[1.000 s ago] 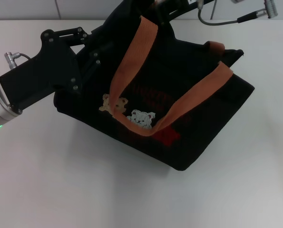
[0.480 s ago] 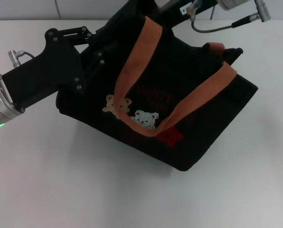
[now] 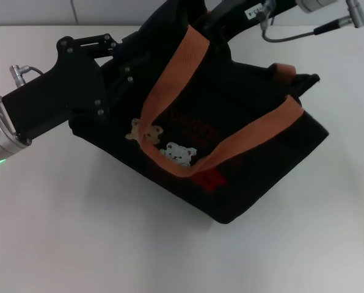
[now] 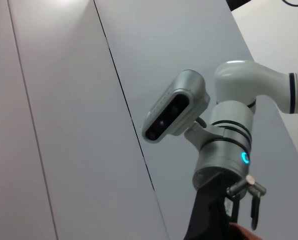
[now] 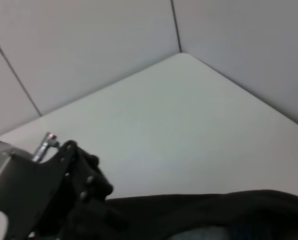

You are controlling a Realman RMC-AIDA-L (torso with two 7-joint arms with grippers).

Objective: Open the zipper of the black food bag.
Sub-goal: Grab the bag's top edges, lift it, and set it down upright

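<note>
The boxy black fabric food bag (image 3: 231, 122) with two orange-brown strap handles (image 3: 231, 143) is held above the white table (image 3: 78, 232) by the left gripper, occupying the centre of the head view and extending toward 3 o'clock. Its printed side faces up, showing small tan and white bear pictures (image 3: 163, 141) and red print (image 3: 209, 178). The bag interior is not visible, so any contents cannot be determined. The zipper along the top edge cannot be made out against the black fabric.

The left gripper (image 3: 118, 73), a black mechanism on a silver wrist, enters from 9 o'clock and lies against the bag's end at 10 o'clock. Its fingertips are black against the black fabric; they are clamped on the bag.

The right gripper (image 3: 215, 18) enters from 1 o'clock and meets the bag's upper edge at 12 o'clock. Its fingers are hidden by the fabric; they are nearly shut and still closing, but any hold cannot be told.

The left wrist view shows the right arm (image 4: 229, 145) against a grey panelled wall (image 4: 64, 125).
</note>
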